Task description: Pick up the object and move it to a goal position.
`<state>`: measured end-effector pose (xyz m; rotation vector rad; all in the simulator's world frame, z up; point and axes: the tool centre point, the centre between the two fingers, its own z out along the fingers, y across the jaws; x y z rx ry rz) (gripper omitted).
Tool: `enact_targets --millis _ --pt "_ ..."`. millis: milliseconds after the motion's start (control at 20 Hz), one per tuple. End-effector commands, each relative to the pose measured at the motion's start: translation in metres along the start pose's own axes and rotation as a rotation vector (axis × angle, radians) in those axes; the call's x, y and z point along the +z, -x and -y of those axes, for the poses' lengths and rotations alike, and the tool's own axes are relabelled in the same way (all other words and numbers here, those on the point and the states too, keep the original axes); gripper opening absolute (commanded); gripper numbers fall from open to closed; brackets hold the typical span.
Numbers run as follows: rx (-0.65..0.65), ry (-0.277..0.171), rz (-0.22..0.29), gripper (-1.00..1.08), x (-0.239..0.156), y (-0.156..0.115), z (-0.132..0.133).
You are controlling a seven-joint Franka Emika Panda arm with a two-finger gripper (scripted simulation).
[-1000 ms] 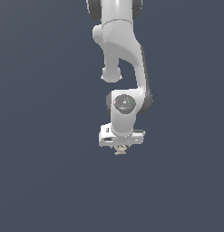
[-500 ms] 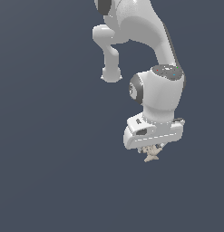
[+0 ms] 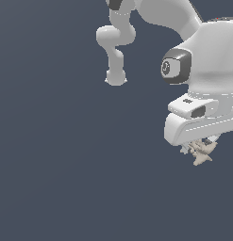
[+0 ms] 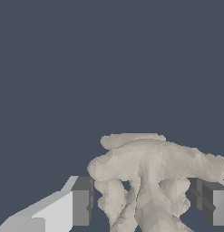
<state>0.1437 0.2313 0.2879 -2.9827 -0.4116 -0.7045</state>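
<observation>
The object (image 3: 202, 153) is a small beige-tan item with spiky projections. It hangs under the white gripper (image 3: 199, 149) at the exterior view's right, held between the fingers. In the wrist view the object (image 4: 149, 176) fills the space between the two fingertips, with a grey pad (image 4: 81, 206) on one side and another on the other side. The gripper is shut on the object and holds it up in the air.
The white arm (image 3: 193, 56) reaches from the top of the exterior view down to the right. A plain dark grey-blue ground (image 3: 66, 179) lies all around. No other object shows.
The arm has carried the object toward the exterior view's right and closer to the camera, so it looks larger. The gripper has stayed shut on the object.
</observation>
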Motion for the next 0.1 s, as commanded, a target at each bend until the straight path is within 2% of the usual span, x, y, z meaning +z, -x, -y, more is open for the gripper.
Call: enact_targets --millis 0,50 --pt "-0.007 0.001 -0.015 -1.0 -0.0067 -0.0062 0.0055" --pt "-0.008 0.001 -0.017 -1.0 -0.0073 -0.0066 0.006"
